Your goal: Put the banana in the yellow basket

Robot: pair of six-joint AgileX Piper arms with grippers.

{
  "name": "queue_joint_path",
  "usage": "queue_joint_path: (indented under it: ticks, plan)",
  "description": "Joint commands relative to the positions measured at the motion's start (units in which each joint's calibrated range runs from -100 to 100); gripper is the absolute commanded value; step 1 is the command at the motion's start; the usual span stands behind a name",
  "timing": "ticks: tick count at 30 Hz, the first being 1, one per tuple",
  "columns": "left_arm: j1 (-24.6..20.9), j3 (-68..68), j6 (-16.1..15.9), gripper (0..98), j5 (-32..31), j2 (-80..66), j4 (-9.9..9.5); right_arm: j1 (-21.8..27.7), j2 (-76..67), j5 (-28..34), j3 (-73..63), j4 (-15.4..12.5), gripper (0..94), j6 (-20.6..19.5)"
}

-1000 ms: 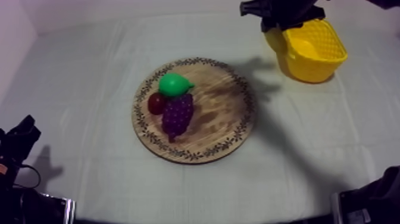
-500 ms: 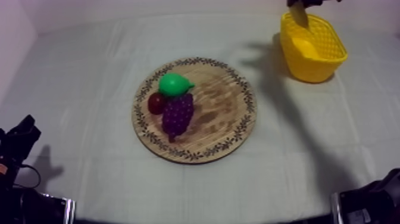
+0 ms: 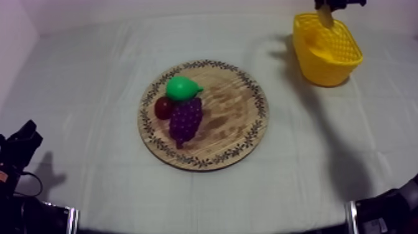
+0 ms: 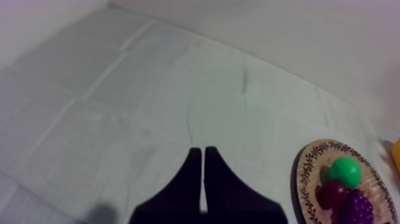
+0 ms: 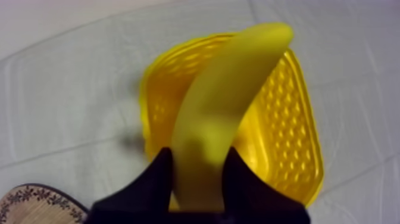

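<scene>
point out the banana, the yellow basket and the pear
banana (image 5: 229, 101): right wrist view, middle of its body
yellow basket (image 3: 320, 70): top view, front wall
pear (image 3: 180, 88): top view, green middle

The bench (image 3: 81, 87) is spread with a grey-white cloth (image 3: 348, 137) that lies mostly flat, crossed by faint straight fold creases in a loose grid and a few soft wrinkles. A plain pale wall (image 3: 155, 9) rises behind its far edge, and a second pale wall (image 3: 9, 56) closes off the left side, meeting the first in a corner. The light is soft and slightly violet, leaving blurred grey shadows on the cloth.
</scene>
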Motion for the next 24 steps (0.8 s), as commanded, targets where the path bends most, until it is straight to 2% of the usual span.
queue_joint_path:
  ticks: [1, 11, 24]
  plan:
    - [0.0, 0.0, 0.0, 0.1, 0.0, 0.0, 0.03, 0.5, 1.1, -0.3, -0.1, 0.3, 8.9, -0.1]
    - [0.0, 0.0, 0.0, 0.1, 0.0, 0.0, 0.03, 2.6, 5.3, -1.4, -0.3, 0.0, 9.0, 0.6]
    - [0.0, 0.0, 0.0, 0.1, 0.0, 0.0, 0.03, 3.6, 7.8, -1.2, 1.3, -3.1, 9.1, 4.3]
